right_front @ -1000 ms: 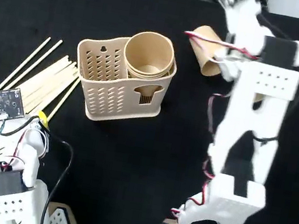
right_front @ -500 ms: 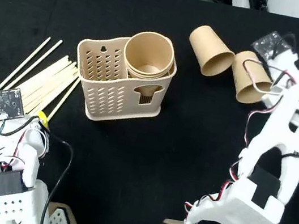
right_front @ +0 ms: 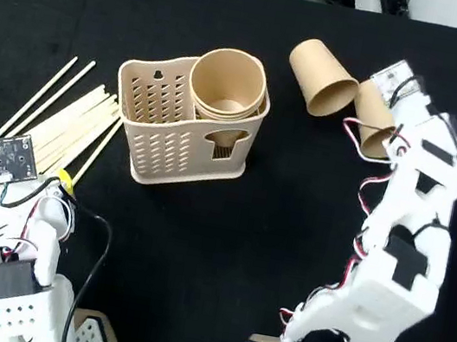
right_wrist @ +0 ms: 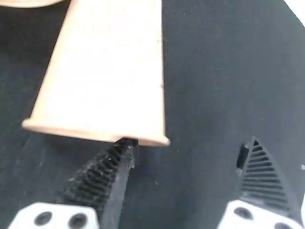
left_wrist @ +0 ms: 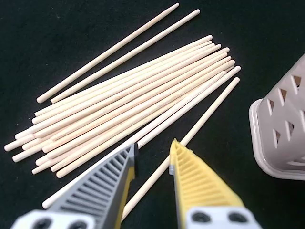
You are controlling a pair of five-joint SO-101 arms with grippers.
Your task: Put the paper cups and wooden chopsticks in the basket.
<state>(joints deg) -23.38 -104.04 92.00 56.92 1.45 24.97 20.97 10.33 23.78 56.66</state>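
The black surface (right_front: 224,249) carried everything, with the white right arm (right_front: 400,244) stretched along its right edge toward the far right corner. The beige perforated plastic basket (right_front: 184,133) stood left of centre, a stack of brown paper cups (right_front: 228,83) in its right compartment. The bundle of pale wooden chopsticks (right_front: 60,130) lay fanned by the left edge. Two loose cups lay on their sides near the far edge, the first loose cup (right_front: 321,79) clear of the arm and the second loose cup (right_wrist: 107,71) under its wrist. The right tool (right_wrist: 186,148) stood wide open, one finger at that cup's rim. A push there could roll the cup away, and a hard squeeze would likely crush its thin wall. The left tool (left_wrist: 152,150), slightly open, hovered over an outlying chopstick (left_wrist: 209,112) and might drag its neighbours along. From above the wrist hid much of the second cup, its base was cut off, and the number of nested cups could not be told.
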